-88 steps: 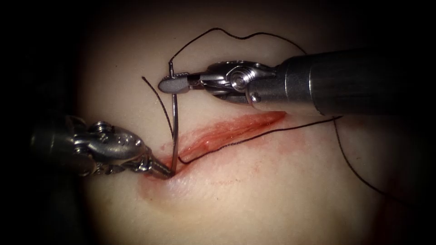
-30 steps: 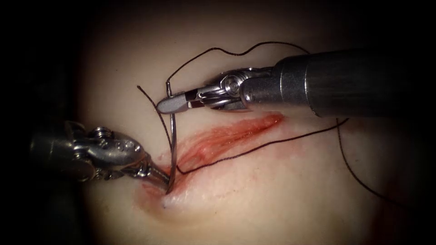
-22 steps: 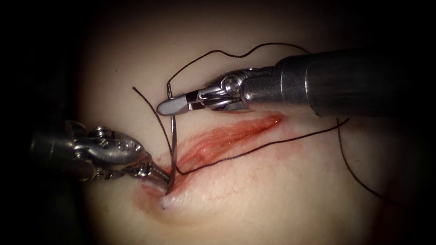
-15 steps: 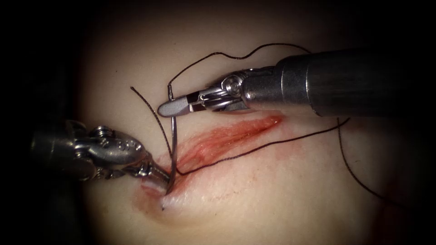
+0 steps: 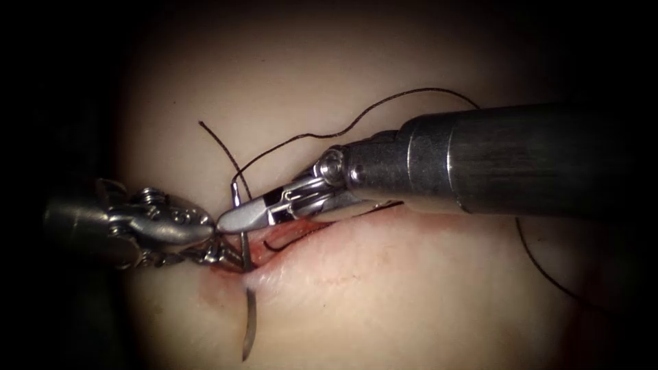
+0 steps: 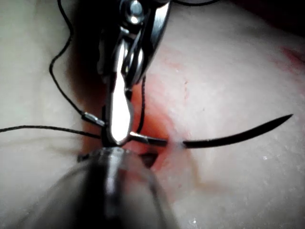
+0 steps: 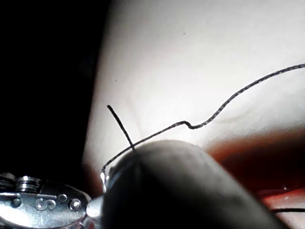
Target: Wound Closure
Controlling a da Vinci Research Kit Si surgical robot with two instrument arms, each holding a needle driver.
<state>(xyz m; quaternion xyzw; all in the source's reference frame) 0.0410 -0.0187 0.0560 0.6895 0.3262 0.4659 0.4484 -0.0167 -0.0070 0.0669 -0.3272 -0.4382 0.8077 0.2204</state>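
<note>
Since half a second ago the right tool (image 5: 236,218), clamped on the needle (image 5: 248,332) near its thread end, has swung down, so the tip now emerges from the tissue (image 5: 411,288) below the cut (image 5: 288,236), while the left tool (image 5: 229,259) grips the wound edge.

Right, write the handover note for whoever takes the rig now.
Right gripper: shut on the needle near its thread end.
Left gripper: at the cut's left end, against the tissue; jaw state unclear.
Needle: in the tissue, tip out below the cut.
Thread: trails from the needle's end, over the tissue.
Done: needle driven in since a second ago.
Left: the cut is open.
</note>
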